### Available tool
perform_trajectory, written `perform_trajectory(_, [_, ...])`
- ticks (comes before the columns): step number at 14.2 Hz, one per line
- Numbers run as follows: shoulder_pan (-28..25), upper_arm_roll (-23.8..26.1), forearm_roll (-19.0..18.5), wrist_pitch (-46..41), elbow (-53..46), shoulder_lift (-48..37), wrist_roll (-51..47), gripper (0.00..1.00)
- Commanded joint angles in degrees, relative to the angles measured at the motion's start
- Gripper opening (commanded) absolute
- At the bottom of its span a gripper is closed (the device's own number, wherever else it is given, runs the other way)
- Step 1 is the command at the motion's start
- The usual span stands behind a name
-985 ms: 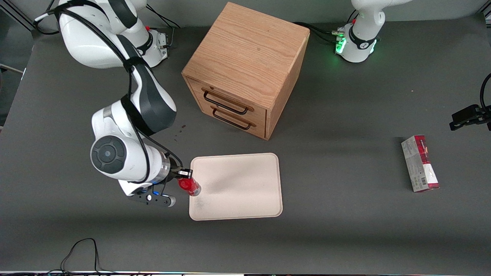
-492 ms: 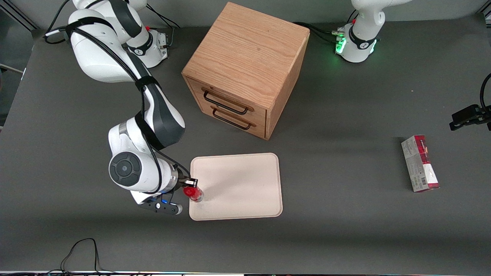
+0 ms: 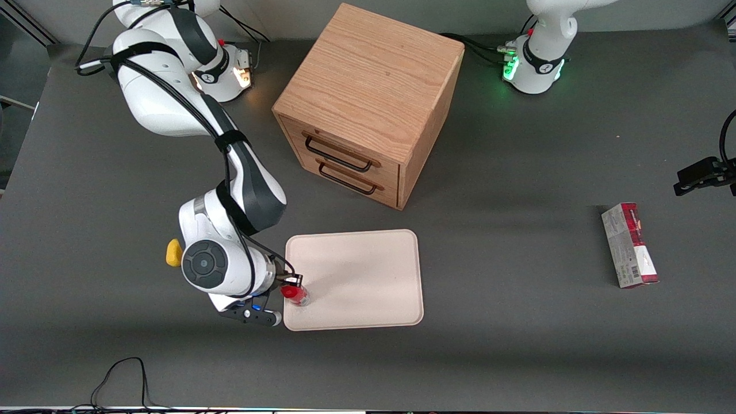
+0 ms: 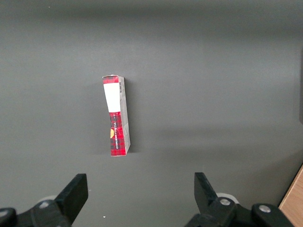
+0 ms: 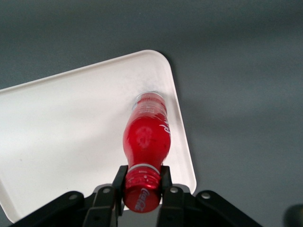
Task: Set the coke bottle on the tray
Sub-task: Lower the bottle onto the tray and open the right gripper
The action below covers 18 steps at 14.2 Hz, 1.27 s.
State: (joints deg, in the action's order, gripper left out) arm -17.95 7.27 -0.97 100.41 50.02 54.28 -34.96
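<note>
1. The gripper (image 5: 141, 182) has its jaws closed narrowly on the red cap and neck of the coke bottle (image 5: 146, 137), one finger (image 5: 118, 182) pressed to each side of the cap
2. Below the jaws, the bottle stands roughly upright with its clear base over the tray (image 5: 61, 127), close to one rounded corner; whether the base touches the tray surface cannot be told
3. In the front view the gripper (image 3: 292, 283) and the bottle (image 3: 295, 294) sit at the tray's (image 3: 368, 276) end nearest the working arm, just inside the rim
4. A yellow lump (image 3: 173, 253) lies on the table (image 3: 517, 345) near the arm's wrist, a little farther from the front camera than the jaws and apart from the tray
5. Farther from the jaws, a wooden drawer cabinet (image 3: 368, 103) stands with two dark handles on its front, apart from the tray
6. A red-and-grey carton (image 3: 629, 245) lies flat well away from the jaws, toward the parked arm's end of the table
</note>
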Motion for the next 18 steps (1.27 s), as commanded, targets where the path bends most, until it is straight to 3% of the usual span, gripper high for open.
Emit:
perform_trajectory(1, [-0.68,0.02,-1.05,-0.21,-2.92,0.92,-1.43,0.00])
perform_trajectory(6, [-0.68,-0.06,-1.05,0.58,-2.92,0.92,-1.43,0.04])
perform_trajectory(9, [-0.68,-0.06,-1.14,1.10,-2.65,0.92,-1.78,0.78])
perform_trajectory(12, [-0.68,-0.06,-1.14,1.37,-2.56,0.83,-1.78,0.99])
perform_trajectory(18, [-1.03,-0.06,-1.84,1.37,-2.39,0.65,-1.87,1.00])
